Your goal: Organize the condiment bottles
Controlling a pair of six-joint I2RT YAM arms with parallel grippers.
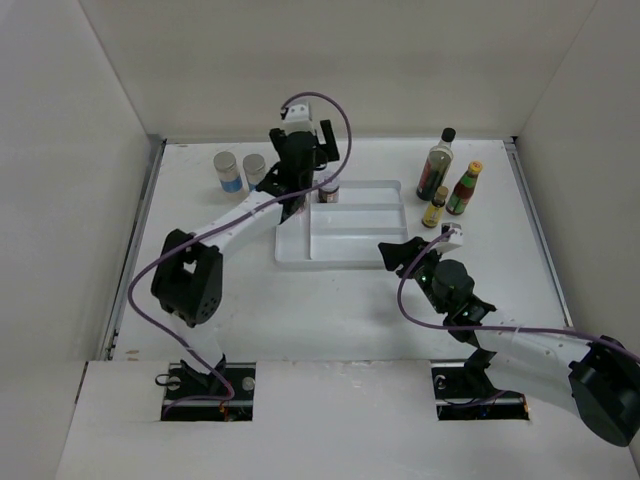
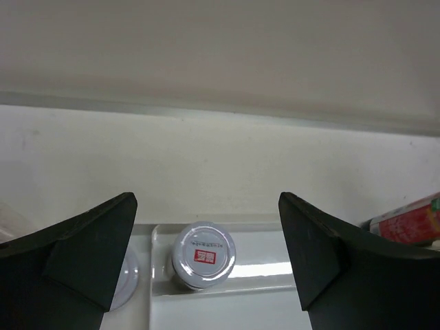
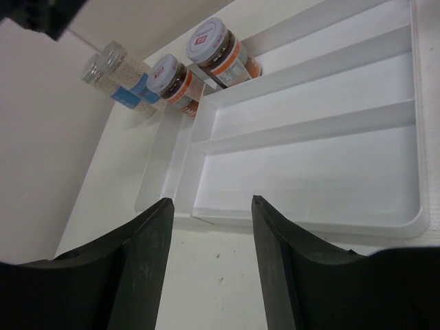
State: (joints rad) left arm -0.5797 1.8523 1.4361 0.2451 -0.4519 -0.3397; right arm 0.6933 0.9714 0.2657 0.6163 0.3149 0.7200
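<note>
One reddish-brown spice jar (image 1: 328, 188) stands in the white tray's (image 1: 350, 245) far-left corner, its white lid (image 2: 203, 254) below and between my open left gripper's (image 2: 206, 199) jaws. The gripper (image 1: 312, 178) hovers over it. The second spice jar (image 3: 175, 81) stands just inside the tray's left wall. Two silver-lidded blue-labelled jars (image 1: 229, 170) (image 1: 254, 167) stand to the left. The tall dark bottle (image 1: 437, 163), red sauce bottle (image 1: 464, 188) and tiny yellow bottle (image 1: 434, 208) stand at the right. My right gripper (image 1: 398, 255) is open and empty by the tray's near edge (image 3: 302, 227).
White walls enclose the table on three sides. The tray's middle and near compartments (image 3: 323, 172) hold nothing. The left arm's link lies across the tray's left side. The tall dark bottle also shows at the right edge of the left wrist view (image 2: 405, 221).
</note>
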